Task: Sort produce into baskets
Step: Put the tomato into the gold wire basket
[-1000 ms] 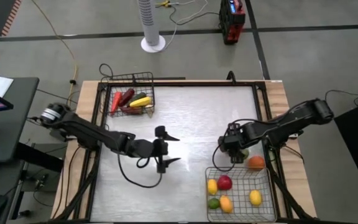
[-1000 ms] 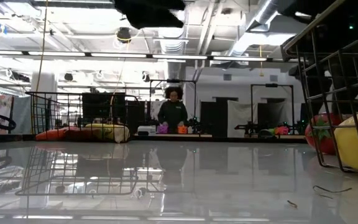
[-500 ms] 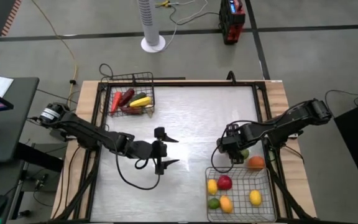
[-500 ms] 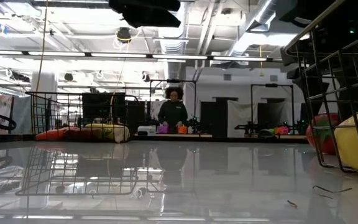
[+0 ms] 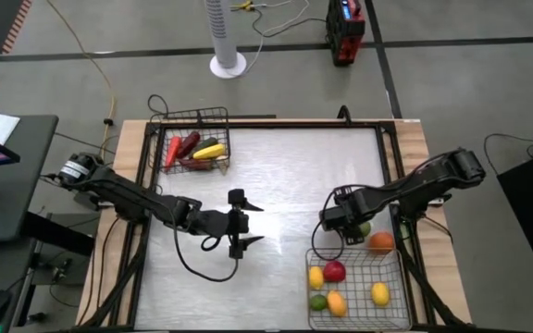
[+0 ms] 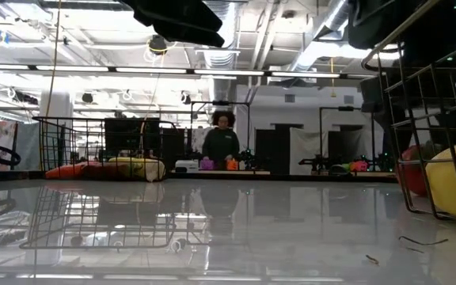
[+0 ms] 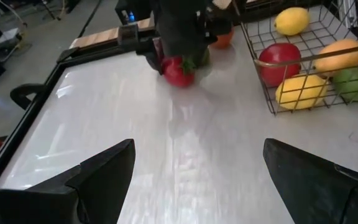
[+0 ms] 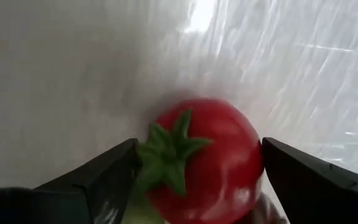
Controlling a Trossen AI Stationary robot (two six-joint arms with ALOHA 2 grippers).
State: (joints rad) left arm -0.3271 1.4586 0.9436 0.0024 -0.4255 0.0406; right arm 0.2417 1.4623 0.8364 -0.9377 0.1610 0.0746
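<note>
Red round toy tomato (image 8: 204, 162) sits between the right hand's (image 5: 339, 220) spread fingers.
It lies on the table (image 5: 285, 176), twelve o'clock of the dark wire basket (image 5: 391, 319); left hand (image 5: 250, 224) spread, waiting mid-table.

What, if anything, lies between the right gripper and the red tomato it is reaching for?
Nothing visible. In the right wrist view the tomato sits between the right gripper's open fingers on bare table. A green fruit and an orange lie beside it, not in the way.
</note>
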